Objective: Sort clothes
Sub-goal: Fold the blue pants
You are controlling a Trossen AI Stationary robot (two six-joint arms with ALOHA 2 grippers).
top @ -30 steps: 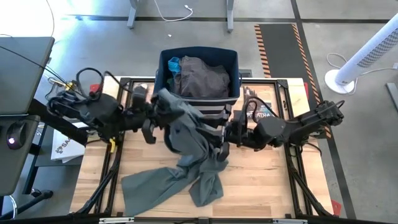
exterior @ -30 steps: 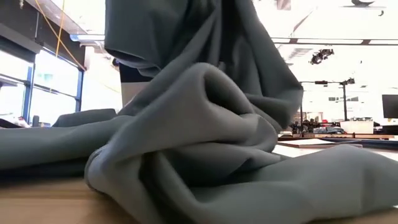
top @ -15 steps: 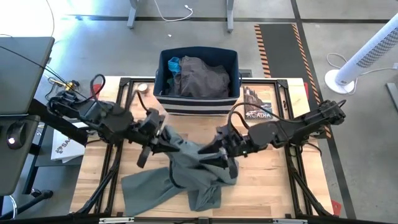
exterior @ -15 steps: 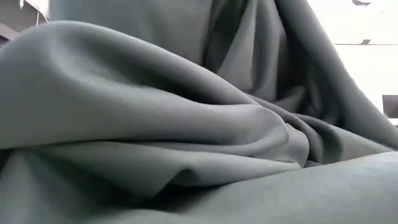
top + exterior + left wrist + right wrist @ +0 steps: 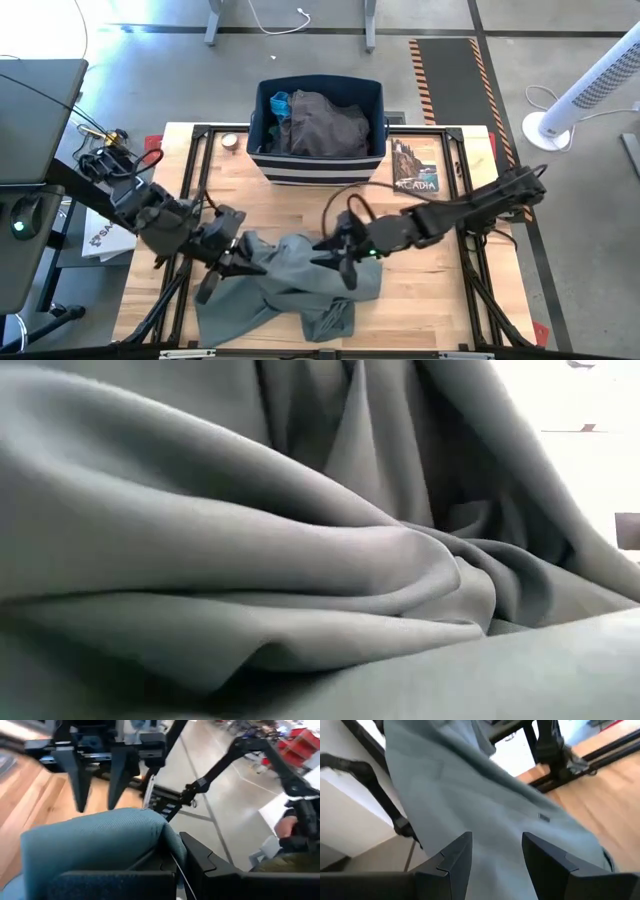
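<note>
Grey-green shirt [image 5: 300, 285] lies crumpled at the table's [image 5: 440, 290] near middle, its edge pinched in the clamped left gripper [image 5: 235, 265]. Right gripper [image 5: 335, 250], fingers apart, presses its other side. Beyond, trousers [image 5: 322, 125] fill the navy bin [image 5: 265, 165].

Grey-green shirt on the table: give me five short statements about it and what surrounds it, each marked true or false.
1. The grey-green shirt lies crumpled on the wooden table. True.
2. The left tool is shut on the shirt. True; the left wrist view shows fabric pinched in it.
3. The bin is empty. False; dark trousers and a blue piece lie in it.
4. The right tool is far from the shirt, above the bin. False; it is at the shirt's right edge, with its fingers apart.
5. The bin stands at the table's near edge. False; it stands at the far edge.
</note>
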